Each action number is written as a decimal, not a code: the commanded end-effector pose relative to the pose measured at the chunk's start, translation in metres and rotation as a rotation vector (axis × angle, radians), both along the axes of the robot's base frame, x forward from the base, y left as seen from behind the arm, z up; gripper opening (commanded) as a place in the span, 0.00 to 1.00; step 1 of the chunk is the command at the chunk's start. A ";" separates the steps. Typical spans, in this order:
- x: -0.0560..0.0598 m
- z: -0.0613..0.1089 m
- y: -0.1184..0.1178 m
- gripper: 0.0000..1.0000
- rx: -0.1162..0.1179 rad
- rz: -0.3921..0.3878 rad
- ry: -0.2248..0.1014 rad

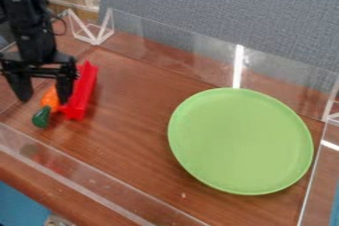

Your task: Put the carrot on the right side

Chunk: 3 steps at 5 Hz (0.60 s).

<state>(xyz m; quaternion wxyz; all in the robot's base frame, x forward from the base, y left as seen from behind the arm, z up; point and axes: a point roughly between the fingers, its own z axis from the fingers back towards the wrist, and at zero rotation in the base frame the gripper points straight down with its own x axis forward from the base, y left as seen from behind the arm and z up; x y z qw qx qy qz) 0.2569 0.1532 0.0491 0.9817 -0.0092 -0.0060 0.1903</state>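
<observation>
While the carrot [50,104] lay at the far-left of the wooden table [133,121], touching the red block [79,91], the gripper [43,84] hung over it, fingers spread wide and holding nothing. To its right the green plate [241,139] sat bare. By my judgement the grasp, the carry and the placing on the right were all left to do.

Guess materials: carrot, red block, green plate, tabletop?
Carrot: likely plastic, smooth orange with dark green end.
Red block: uniform glossy red, plastic or painted wood.
Green plate: matte, probably plastic.
Tabletop: wood-grain, glossy, perhaps laminate.
</observation>
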 end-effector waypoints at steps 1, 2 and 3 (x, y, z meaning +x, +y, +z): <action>0.016 0.006 -0.002 1.00 0.046 -0.013 -0.047; 0.024 0.001 0.002 1.00 0.071 -0.005 -0.047; 0.027 0.008 0.018 1.00 0.097 -0.036 -0.038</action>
